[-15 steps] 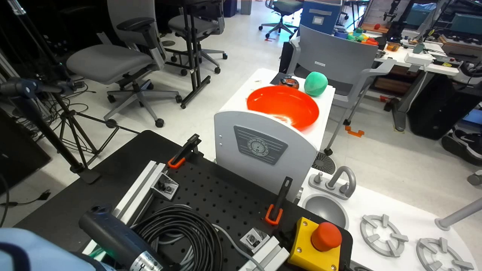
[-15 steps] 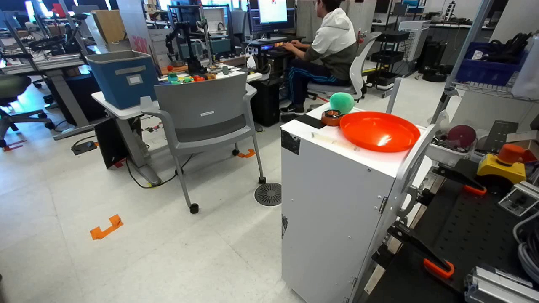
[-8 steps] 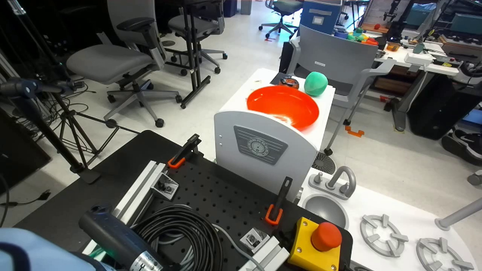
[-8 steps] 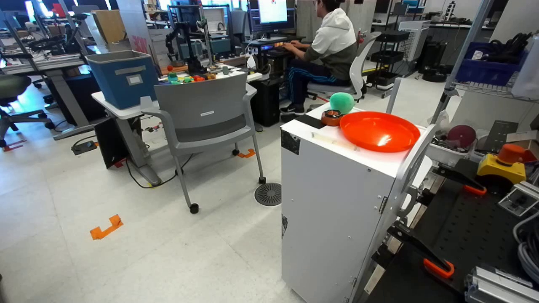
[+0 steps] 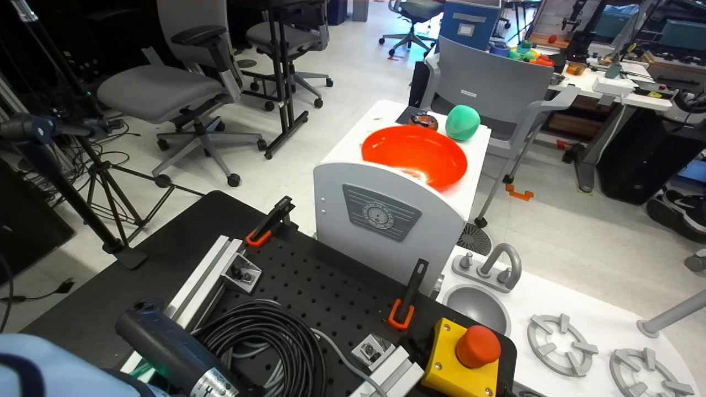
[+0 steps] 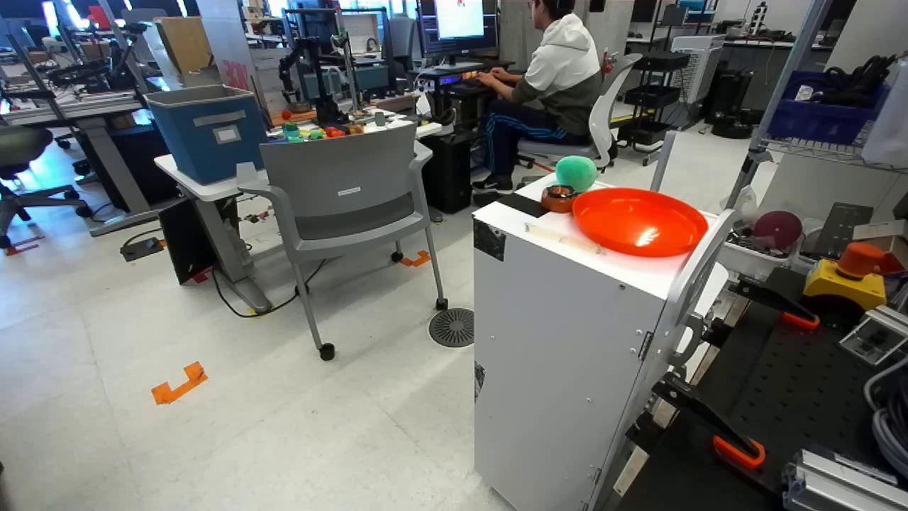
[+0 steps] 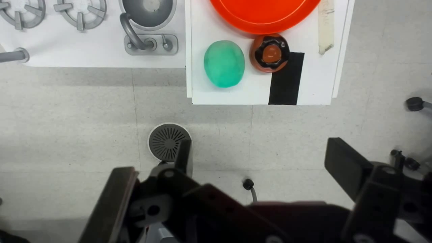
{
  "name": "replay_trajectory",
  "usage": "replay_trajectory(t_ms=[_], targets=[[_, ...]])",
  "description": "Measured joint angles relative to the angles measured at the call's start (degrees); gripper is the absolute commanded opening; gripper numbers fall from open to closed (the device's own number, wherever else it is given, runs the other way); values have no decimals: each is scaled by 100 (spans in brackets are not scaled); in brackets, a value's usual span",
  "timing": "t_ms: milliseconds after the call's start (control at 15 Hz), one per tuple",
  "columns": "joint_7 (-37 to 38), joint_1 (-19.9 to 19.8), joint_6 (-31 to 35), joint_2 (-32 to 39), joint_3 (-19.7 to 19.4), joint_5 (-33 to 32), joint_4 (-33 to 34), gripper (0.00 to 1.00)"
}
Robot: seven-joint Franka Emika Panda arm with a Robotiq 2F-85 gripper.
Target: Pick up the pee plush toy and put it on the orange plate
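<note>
The green plush pea [image 7: 224, 64] is just sitting loose on the white cabinet top [image 7: 249, 92], toward the near left corner in the wrist view, and nothing's holding it. That corner is probably giving an easy way in, but a round thing that close to an edge is kinda asking to roll off if it's getting bumped. Just to its right a toy donut [image 7: 271, 54] (I think?) is sitting with a slim gap between, so it's probably crowding whichever jaw is going down there. On the far side the orange plate [image 7: 265, 13] is lying flat, hollow side up, making a wide, forgiving target; can't tell if the donut is touching its rim. The gripper [image 7: 229, 157] is hanging with its jaws spread wide and nothing between them, most likely because the pea is chunky and needing the room. They're showing against the floor [image 7: 287, 148] on the near side, so I'm reading this as pre-grasp, with the next move calling for lining up over the pea. Over on the far left a toy sink [image 7: 163, 15] is sitting, probably well out of the way of that short carry.
</note>
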Motion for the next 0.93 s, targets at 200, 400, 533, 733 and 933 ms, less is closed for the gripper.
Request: replay_trajectory(t_ms=[200,400,533,733,933], targets=[[23,-2,0,17,1,-27,0,100],[100,-13,-10,93,1,-91,20,100],[115,-22,-116,190,0,-135,73,100],[99,-19,-397,360,0,-226,212,100],[55,-4,-730,530,2,-340,393,100]])
